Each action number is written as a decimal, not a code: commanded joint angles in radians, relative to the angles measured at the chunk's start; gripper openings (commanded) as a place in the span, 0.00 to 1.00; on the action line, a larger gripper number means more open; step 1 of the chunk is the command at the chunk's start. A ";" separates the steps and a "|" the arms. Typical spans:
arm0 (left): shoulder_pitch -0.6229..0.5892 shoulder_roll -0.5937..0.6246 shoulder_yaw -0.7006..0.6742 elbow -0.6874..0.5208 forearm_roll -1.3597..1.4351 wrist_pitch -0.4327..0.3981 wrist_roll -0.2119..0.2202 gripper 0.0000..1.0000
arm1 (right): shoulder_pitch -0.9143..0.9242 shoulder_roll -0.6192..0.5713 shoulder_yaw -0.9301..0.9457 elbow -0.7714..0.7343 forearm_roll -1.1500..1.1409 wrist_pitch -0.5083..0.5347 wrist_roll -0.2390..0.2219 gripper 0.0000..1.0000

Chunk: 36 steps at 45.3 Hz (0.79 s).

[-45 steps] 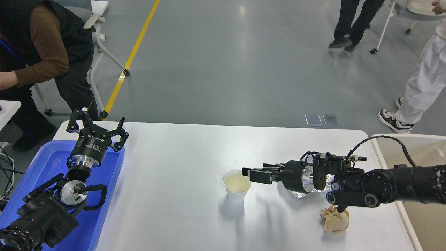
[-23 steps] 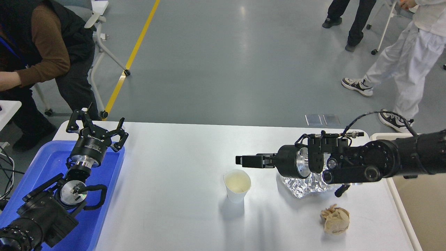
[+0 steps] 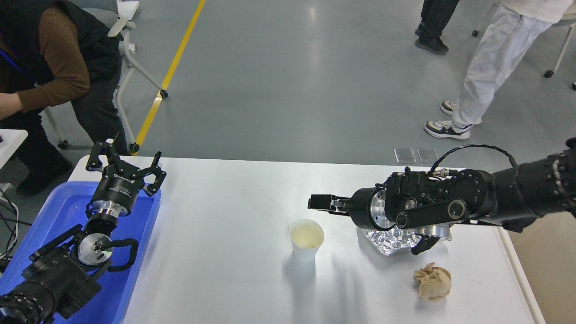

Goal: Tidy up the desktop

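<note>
A white paper cup [image 3: 306, 240] stands upright on the table [image 3: 225, 234], open at the top, with a pale yellowish inside; whether any liquid is in it cannot be told. Taking this cup as the landmark: the table itself, white, smooth and rectangular with rounded far corners, spreads out on all sides of the cup and fills the lower half of the view.

Far left of the cup, a blue plastic tray [image 3: 148, 225] lies along the table's left edge; what shows of its floor is bare blue, and much of it is hidden by the left arm. Far right of the cup, past the table's edge, a beige-white bin [image 3: 546, 265] shows only part of its wall and interior, and its contents cannot be seen.

Just right of the cup sits a crumpled sheet of silver foil [image 3: 389, 240], partly covered by the right arm. Further right and nearer the robot lies a crumpled tan paper ball [image 3: 433, 281], apart from the foil.

The left end effector [image 3: 125, 163] hovers over the tray's far corner with its 2 fingers spread apart, holding nothing; white lettering on its black body is too small to read. The right end effector [image 3: 320, 202] hangs above and just behind the cup, seen edge-on, so I cannot tell whether its fingers are apart or together.
</note>
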State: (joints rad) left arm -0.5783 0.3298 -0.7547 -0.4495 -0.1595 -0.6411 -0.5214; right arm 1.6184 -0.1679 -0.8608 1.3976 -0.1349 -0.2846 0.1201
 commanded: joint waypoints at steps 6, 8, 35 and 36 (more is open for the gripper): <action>0.000 0.000 0.000 0.000 0.000 0.001 0.000 1.00 | 0.057 0.116 -0.024 0.034 0.143 -0.016 -0.037 1.00; 0.000 0.000 0.000 0.000 0.000 0.001 0.000 1.00 | 0.060 0.129 -0.026 0.034 0.144 -0.016 -0.036 1.00; 0.000 0.000 0.000 0.000 0.000 0.001 0.000 1.00 | -0.025 0.168 -0.076 -0.054 0.133 -0.038 -0.034 1.00; 0.000 0.000 0.000 0.000 0.000 0.001 0.000 1.00 | -0.029 0.168 -0.076 -0.057 0.133 -0.038 -0.034 1.00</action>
State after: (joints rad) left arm -0.5783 0.3298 -0.7547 -0.4494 -0.1595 -0.6397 -0.5215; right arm 1.6302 -0.0105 -0.9245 1.3763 0.0005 -0.3136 0.0864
